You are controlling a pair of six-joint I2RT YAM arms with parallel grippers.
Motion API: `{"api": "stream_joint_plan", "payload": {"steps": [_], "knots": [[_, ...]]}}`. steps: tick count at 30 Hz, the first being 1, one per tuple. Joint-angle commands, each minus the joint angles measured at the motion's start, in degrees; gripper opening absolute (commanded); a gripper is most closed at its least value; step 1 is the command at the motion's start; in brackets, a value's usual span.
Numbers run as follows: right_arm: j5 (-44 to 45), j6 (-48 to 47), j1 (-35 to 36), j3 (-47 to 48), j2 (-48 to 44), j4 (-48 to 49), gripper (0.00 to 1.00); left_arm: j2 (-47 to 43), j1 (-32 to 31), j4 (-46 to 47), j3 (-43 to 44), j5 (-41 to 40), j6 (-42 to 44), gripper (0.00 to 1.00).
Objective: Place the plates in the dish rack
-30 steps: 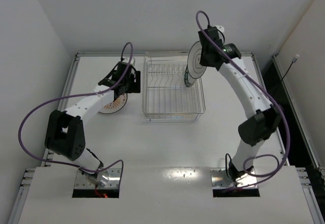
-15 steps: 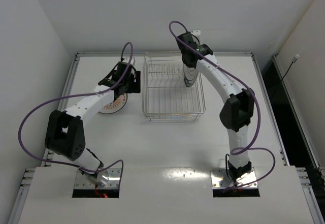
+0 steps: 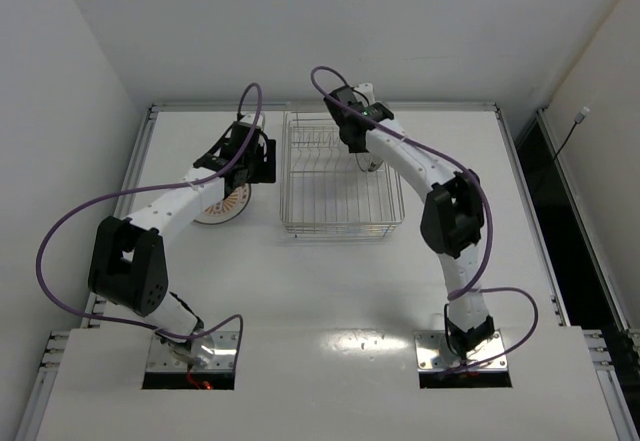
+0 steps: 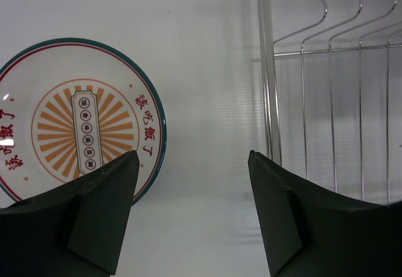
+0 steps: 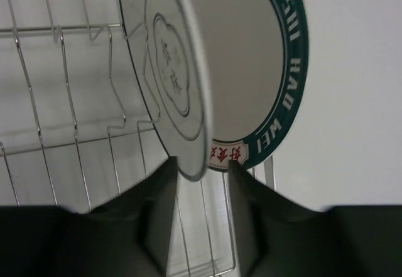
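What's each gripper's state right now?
Left gripper: open, holding nothing.
Right gripper: fingers straddle the rim of the flower-outline plate; clamped or released cannot be told.

I work in a robot lab cell, not a kitchen. Plain white walls [image 3: 300, 31] box in my white table [image 3: 330, 281], framed by aluminium rails [image 3: 450, 107].
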Motion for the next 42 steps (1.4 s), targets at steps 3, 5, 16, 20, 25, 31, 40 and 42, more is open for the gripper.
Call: {"api": "stream_joint_plan", "payload": {"steps": [3,5,16,20,25,31,40,42], "knots": [[-3.9,0.7,0.1,-4.2,-7.9,2.3,0.62,0.5,0.0,0.3,-0.3,-3.6,0.1,0.68],[-4.9,0.1,0.1,-5.3,-13.1,2.9,0.71,1.9,0.0,-1.3,0.2,-5.5,-0.5,0.68],[-21.6,-1.3,2.3,-15.0,-37.0,1.7,1.00,7.7,0.0,-5.1,2.5,-12.2,-1.6,0.68],[-24.8,-1.3,2.9,-25.0,-45.5,2.4,1.00,11.6,-2.5,-7.1,3.8,-16.9,-1.6,0.69],[-26.0,-0.7,2.9,-29.8,-50.8,2.3,1.00,16.2,-4.0,-9.6,5.2,-20.2,-2.1,0.72],[-26.6,-0.7,2.4,-29.8,-53.4,1.7,1.00,21.2,-4.0,-12.2,7.5,-21.4,-2.7,0.73],[-26.6,-0.7,2.3,-25.1,-53.4,-2.8,1.00,27.7,-4.0,-15.4,9.2,-24.5,-3.2,0.63],[-26.0,-0.7,2.3,-25.7,-55.9,-2.8,1.00,29.0,-4.0,-16.0,9.7,-24.5,-3.2,0.55]]}}
